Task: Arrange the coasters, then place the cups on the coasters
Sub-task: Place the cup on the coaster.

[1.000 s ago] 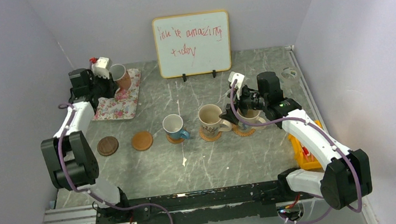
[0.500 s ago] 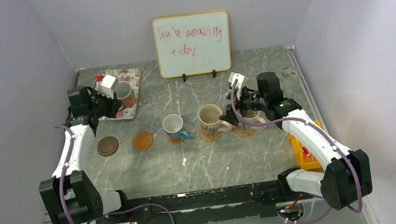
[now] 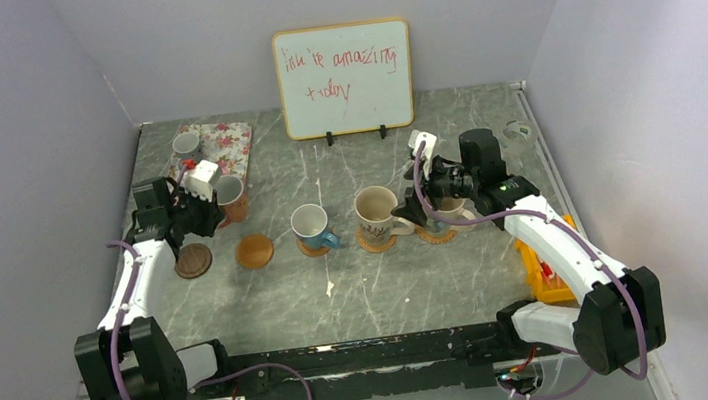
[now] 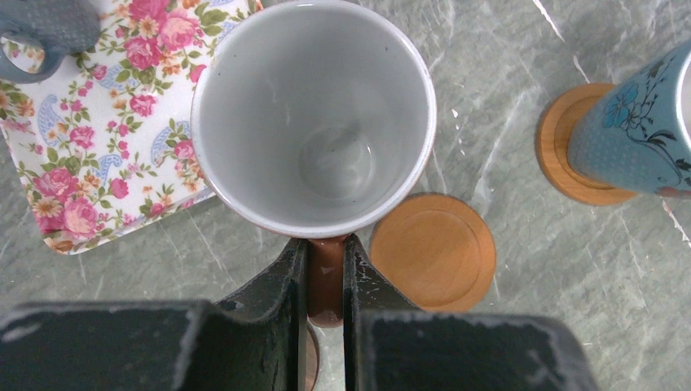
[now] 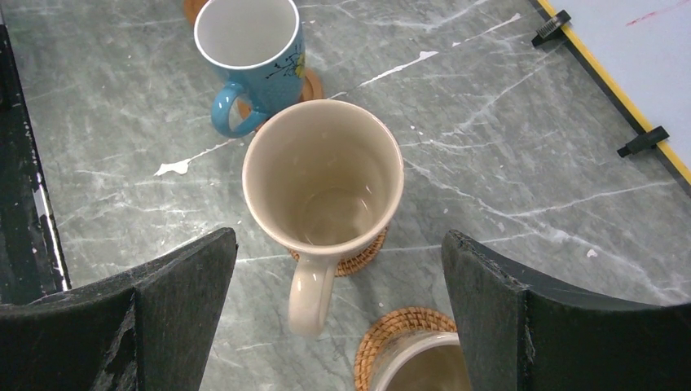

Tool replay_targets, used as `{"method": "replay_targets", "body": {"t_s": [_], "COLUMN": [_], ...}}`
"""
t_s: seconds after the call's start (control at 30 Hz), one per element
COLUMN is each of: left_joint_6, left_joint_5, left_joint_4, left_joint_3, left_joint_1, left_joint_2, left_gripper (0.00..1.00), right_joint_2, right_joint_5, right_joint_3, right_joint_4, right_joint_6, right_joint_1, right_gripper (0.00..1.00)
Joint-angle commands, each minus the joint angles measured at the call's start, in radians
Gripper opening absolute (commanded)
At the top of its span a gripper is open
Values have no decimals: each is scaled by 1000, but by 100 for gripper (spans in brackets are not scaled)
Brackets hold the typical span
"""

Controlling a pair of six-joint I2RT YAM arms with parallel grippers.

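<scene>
Top view, change: the left gripper has carried the orange-brown cup off the floral tray. The cup now hangs at 1 o'clock of the dark brown coaster.
Top view, meaning: the fourth cup is probably close to placement.
Top view, cups: five. Three stand on coasters, one is carried, and the grey cup sits on the tray.
Top view, coasters: five, two of them bare.
Left wrist, grip: the jaws are clamped on the cup's handle. The bare tan coaster lies at 4 o'clock.
Right wrist, right gripper: the jaws are wide apart and hold nothing. It hovers unmoved over the cream cup.
</scene>
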State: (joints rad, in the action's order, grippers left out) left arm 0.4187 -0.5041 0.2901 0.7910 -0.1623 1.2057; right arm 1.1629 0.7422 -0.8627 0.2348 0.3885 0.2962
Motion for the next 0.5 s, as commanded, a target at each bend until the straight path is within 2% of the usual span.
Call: {"method": "replay_targets", "body": {"t_s": [0.0,0.47], "left_joint_6": [30,40], "left_joint_5": [-61,-86], "left_joint_4": [-64,-71], "left_joint_3": [6,-117], "left_joint_1": [0,0], "left_joint_2": [-45,-204], "left_gripper": [5,5], "right_joint_2": [-18,-11], "right_joint_5": [34,35], "right_joint_3": [-13,-16], "right_joint_4": [-23,-19], "right_joint_6": [-5,-4], "right_joint_1": [3,14], "right_gripper": [100,100]}}
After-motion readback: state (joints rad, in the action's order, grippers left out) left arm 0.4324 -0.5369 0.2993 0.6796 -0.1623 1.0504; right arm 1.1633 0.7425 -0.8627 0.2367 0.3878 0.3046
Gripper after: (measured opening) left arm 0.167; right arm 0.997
